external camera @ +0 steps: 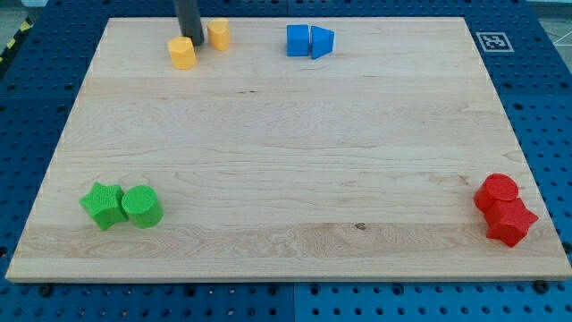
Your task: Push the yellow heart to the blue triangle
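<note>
Two yellow blocks sit near the board's top left: one (pixel 182 53) lower left and one (pixel 219 34) upper right. I cannot tell which of them is the heart. My tip (pixel 193 42) stands between them, against the upper right side of the lower-left yellow block. The blue triangle (pixel 323 41) lies to the view's right of them at the top centre, touching a blue cube (pixel 298 40) on its left. The tip is well left of the blue pair.
A green star (pixel 103 205) and a green cylinder (pixel 141 206) sit together at the bottom left. A red cylinder (pixel 497 192) and a red star (pixel 511 221) sit together at the bottom right edge. The wooden board (pixel 286 161) lies on a blue pegboard.
</note>
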Tool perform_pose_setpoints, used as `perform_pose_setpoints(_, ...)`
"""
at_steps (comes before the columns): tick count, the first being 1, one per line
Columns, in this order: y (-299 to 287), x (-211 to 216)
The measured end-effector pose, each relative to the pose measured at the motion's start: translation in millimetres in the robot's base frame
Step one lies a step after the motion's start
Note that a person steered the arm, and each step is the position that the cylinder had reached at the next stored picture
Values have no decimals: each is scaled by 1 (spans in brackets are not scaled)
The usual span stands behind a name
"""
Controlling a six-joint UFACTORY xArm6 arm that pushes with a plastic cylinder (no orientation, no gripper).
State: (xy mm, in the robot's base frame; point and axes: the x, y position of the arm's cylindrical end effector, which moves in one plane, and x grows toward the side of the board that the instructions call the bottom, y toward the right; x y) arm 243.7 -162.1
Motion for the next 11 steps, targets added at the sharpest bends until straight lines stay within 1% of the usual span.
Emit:
perform_pose_setpoints(1, -8, -23)
perform_pose_setpoints(2, 19, -28)
perform_pose_setpoints(4, 64, 17)
perform_pose_setpoints(5, 86, 30)
perform_pose_setpoints(7, 155, 37)
perform_pose_setpoints(9, 154, 48)
perform_pose_setpoints(10, 174, 64)
perform_pose_setpoints(11, 180, 69)
